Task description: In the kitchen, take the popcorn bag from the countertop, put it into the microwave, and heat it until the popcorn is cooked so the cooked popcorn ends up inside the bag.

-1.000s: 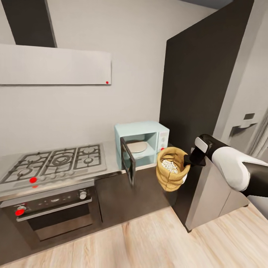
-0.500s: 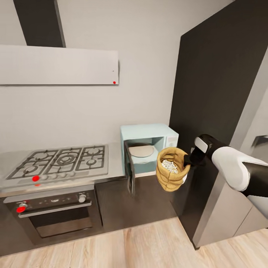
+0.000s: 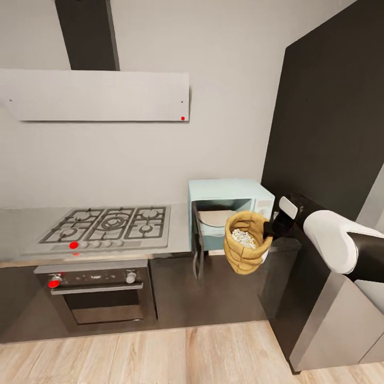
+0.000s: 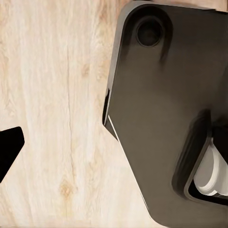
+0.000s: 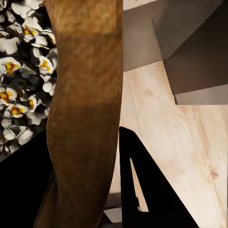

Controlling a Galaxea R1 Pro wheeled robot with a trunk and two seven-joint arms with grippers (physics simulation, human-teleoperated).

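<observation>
1. In front of the open microwave (image 3: 230, 212), held in the air off the countertop (image 3: 178, 234) edge, the popcorn bag (image 3: 244, 249) hangs upright from the right gripper (image 3: 270, 228), its mouth level with the lower part of the oven cavity.
2. The popcorn (image 3: 244, 238) fills the sack's mouth as pale bits; the right wrist view shows them close up as white pieces with yellow centres (image 5: 21, 71) beside the bag's rolled brown rim (image 5: 85, 118).
3. The right gripper's dark fingers are clamped on the bag's rim at the side toward the tall dark cabinet (image 3: 330, 160); one black finger (image 5: 142, 185) lies against the outside of the rim.
4. The microwave door (image 3: 198, 250) stands swung open toward the hob side, and a pale round plate (image 3: 216, 217) lies inside the cavity.
5. Along the countertop sits the gas hob (image 3: 109, 225), with the steel oven (image 3: 98, 293) beneath and a flat white hood (image 3: 96, 96) on the wall above.
6. The left wrist view looks down on light wood floor (image 4: 52, 104) and a dark part of the robot's body; a black tip of the left gripper (image 4: 8, 151) enters at the edge, and I cannot tell whether its fingers are apart.
</observation>
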